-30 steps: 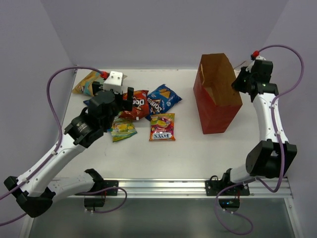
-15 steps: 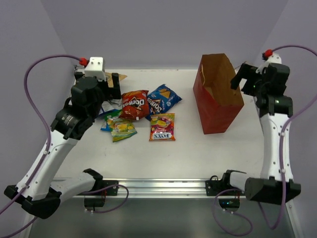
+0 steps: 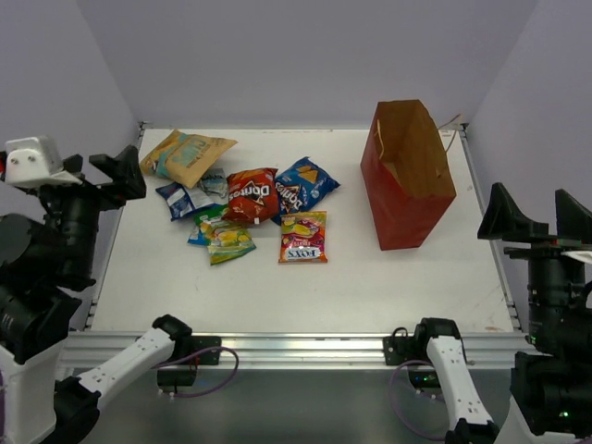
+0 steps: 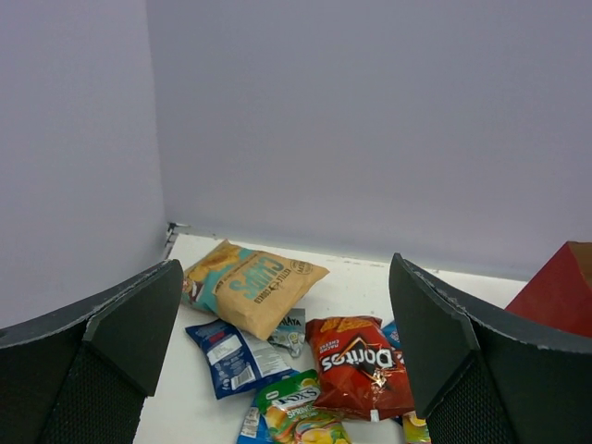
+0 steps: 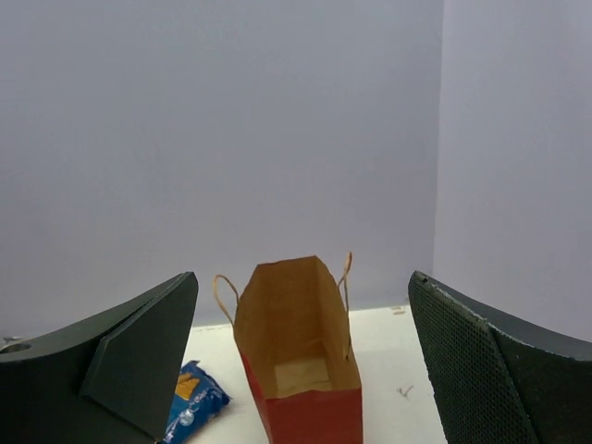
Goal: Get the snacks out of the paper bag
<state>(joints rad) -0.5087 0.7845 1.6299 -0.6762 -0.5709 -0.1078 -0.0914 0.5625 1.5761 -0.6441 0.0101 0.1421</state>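
1. The left gripper (image 4: 285, 277) hangs above the near left side of the desk (image 3: 370, 287). Its two fingers are spread wide apart and hold nothing.
2. The right gripper (image 3: 535, 213) hangs above the near right side of the desk. Its fingers are also spread wide and hold nothing.
3. Several snacks lie flat on the desk, ahead of and below the left gripper and well apart from it.
4. Farthest from that gripper is a tan bag (image 3: 188, 155), with a blue-white packet (image 3: 182, 199) just in front of it.
5. To the right of those lie a red chip bag (image 3: 252, 194) and a blue chip bag (image 3: 305, 183), side by side with their edges touching.
6. Nearer the gripper lie a yellow-green packet (image 3: 227, 239) and a red-yellow packet (image 3: 302, 237).
7. The paper bag (image 3: 407, 199) stands upright ahead of the right gripper, well apart from it, with its mouth open upward. In the right wrist view it sits framed between the fingers, showing its tan inner walls and floor.
8. The snacks lie to the left of the paper bag, with bare desk between them.
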